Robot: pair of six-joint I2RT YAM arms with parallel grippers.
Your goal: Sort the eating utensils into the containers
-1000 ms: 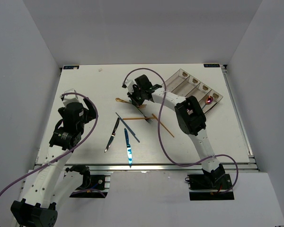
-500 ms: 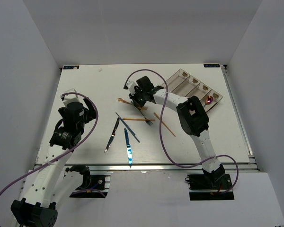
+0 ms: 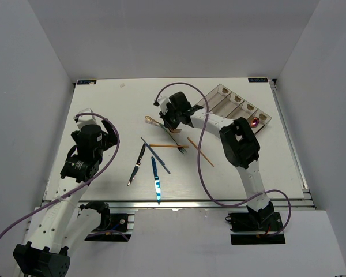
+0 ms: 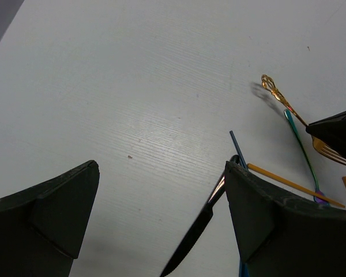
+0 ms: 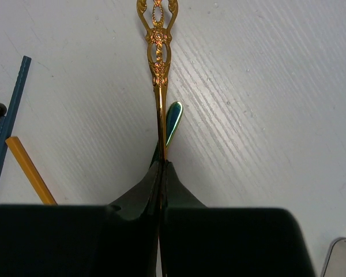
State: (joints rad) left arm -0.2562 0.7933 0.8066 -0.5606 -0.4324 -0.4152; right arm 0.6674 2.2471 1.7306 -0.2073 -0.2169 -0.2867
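gold fork pinched, tray awaits

right fingers [image 5: 135,199] clamp shut on the gold fork [image 5: 159,75], centre frame. best lift it level, clear of the green utensil [image 5: 173,115] alongside, toward the tray [image 3: 228,101] upper right. left fingers [image 4: 52,208] gape empty.

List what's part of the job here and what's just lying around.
Job:
- gold fork, pinched in the right gripper
- black knife
- blue knife
- blue chopstick
- orange chopsticks
- green-iridescent utensil
- purple piece in the tray

Not job:
- purple cables
- corner tags
- front rail
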